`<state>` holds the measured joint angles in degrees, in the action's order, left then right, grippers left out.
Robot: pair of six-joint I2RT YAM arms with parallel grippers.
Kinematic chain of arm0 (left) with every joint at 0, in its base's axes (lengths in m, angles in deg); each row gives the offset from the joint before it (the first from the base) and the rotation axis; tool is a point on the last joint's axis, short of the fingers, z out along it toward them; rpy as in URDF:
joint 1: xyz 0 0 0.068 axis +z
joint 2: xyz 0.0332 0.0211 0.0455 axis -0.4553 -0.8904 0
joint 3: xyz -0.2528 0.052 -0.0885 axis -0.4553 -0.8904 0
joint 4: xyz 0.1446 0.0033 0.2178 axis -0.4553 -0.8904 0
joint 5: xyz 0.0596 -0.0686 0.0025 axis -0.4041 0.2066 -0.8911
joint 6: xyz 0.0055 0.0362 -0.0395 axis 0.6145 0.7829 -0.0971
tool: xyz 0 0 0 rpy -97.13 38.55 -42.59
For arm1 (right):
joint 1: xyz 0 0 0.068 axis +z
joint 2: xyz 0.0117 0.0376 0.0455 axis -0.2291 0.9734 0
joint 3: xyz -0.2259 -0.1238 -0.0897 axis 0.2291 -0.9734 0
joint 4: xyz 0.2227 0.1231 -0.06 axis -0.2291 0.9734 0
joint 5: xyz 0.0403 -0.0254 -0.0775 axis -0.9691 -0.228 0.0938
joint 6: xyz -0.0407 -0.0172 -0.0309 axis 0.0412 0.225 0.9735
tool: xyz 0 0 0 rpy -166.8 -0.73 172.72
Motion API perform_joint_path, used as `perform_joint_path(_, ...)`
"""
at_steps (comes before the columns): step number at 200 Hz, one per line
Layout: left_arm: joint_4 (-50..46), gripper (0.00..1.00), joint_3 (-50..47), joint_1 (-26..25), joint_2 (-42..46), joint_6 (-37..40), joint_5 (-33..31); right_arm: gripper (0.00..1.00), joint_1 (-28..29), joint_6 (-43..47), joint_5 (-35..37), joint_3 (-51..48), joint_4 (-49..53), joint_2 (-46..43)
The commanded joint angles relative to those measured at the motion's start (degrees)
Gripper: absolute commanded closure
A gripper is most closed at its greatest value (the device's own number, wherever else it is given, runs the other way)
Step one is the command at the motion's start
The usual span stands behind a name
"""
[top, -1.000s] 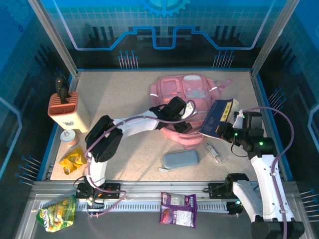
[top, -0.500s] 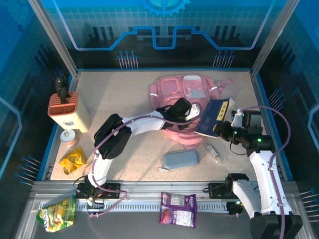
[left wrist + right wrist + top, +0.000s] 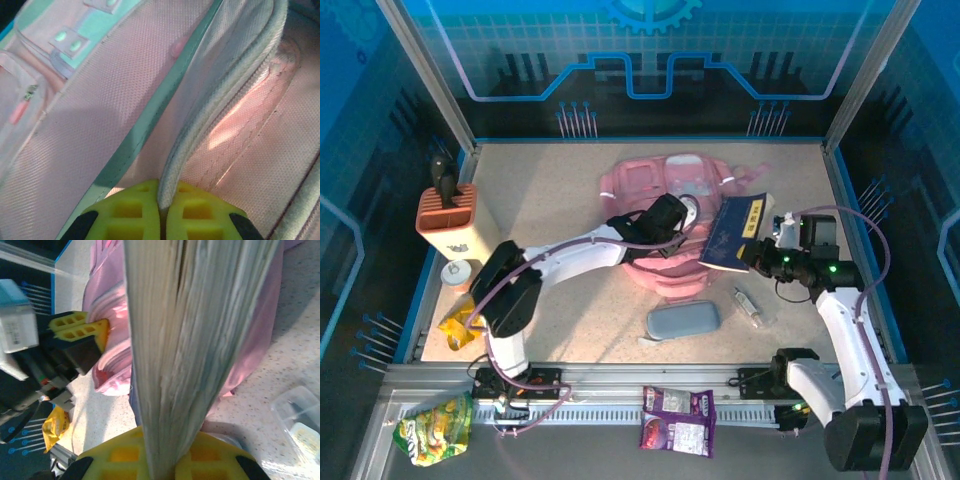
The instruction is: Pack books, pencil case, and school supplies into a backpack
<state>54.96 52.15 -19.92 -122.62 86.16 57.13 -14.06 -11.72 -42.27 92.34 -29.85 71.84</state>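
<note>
My left gripper [image 3: 162, 212] has just gone from wide to pinched tight, and its wrist view shows what it caught: the pale corded rim of the backpack [image 3: 650, 185], trapped between the two yellow fingertips and running up and away from them. Over the last second the pack has slid and slumped leftward with that arm, so I judge the mouth is being pulled open rather than merely touched. My right gripper [image 3: 756, 258] is unchanged, jaws narrow and clamped on one edge of the navy book [image 3: 733, 232]. The book stands out of them edge-on and tilted, its far end now nearer the left jaws than before, over the pack's right side. The pencil case [image 3: 683, 320] lies on the table below both sets of jaws, well apart from each, and the school supplies [image 3: 748, 304] sit just below the right jaws — both untouched. With the rim held, sliding the book in looks like the step in hand.
</note>
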Motion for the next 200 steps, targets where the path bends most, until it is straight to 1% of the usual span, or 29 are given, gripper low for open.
perform_joint_path(1, -7.38, 1.00, -0.77, 1.24, 6.12, -8.14, -9.70, 1.00, 3.97, 0.47, -3.66, 1.26, -5.23, 0.98)
perform_joint_path(17, -7.94, 1.00, -0.73, 2.33, 8.09, -6.30, -10.01, 1.00, 5.82, -0.49, -3.64, 1.93, -6.25, 1.21)
perform_joint_path(27, -9.59, 1.00, 0.33, 3.43, 8.74, -5.86, -11.08, 1.00, 6.17, -0.83, -3.84, 2.62, -6.40, 0.96)
perform_joint_path(36, -10.71, 1.00, 1.26, 4.65, 9.42, -5.38, -10.74, 1.00, 6.21, -0.48, -3.69, 3.50, -5.61, 0.36)
perform_joint_path(51, -10.49, 1.00, 1.56, 6.67, 10.75, -4.15, -9.74, 1.00, 6.14, 1.38, -0.91, 4.97, -2.11, -1.26)
perform_joint_path(71, -11.48, 1.00, 2.89, 9.11, 12.13, -4.12, -8.51, 1.00, 6.03, 3.03, 4.48, 5.11, 3.86, -2.87)
perform_joint_path(76, -11.82, 1.00, 3.32, 9.70, 12.50, -4.07, -7.65, 1.00, 6.01, 3.15, 4.99, 6.58, 4.86, -3.13)
perform_joint_path(91, -12.57, 1.00, 4.53, 11.08, 13.54, -4.66, -6.29, 1.00, 6.22, 2.67, 4.28, 5.75, 5.75, -3.94)
perform_joint_path(113, -12.26, 1.00, 4.96, 12.26, 15.32, -4.62, -3.84, 1.00, 7.78, 1.26, 1.18, 1.09, 3.46, -3.05)
perform_joint_path(132, -11.64, 1.00, 5.06, 12.76, 16.88, -4.19, -2.08, 1.00, 12.05, -1.59, -2.11, -0.87, -2.88, -0.13)
perform_joint_path(146, -11.71, 1.00, 5.65, 12.94, 17.55, -3.79, -1.22, 1.00, 16.81, -4.69, -2.39, -1.42, -8.85, 2.47)
perform_joint_path(168, -11.25, 1.00, 6.15, 13.27, 18.10, -3.28, -1.71, 1.00, 23.76, -9.87, -3.12, -1.65, -20.37, 7.29)
perform_joint_path(183, -11.99, 1.00, 7.24, 13.58, 18.28, -3.28, -1.11, 1.00, 26.30, -13.34, -4.24, -1.46, -28.74, 11.87)
perform_joint_path(200, -12.07, 1.00, 7.89, 13.97, 18.81, -3.14, -0.27, 1.00, 28.11, -16.31, -4.08, -1.15, -35.79, 18.15)
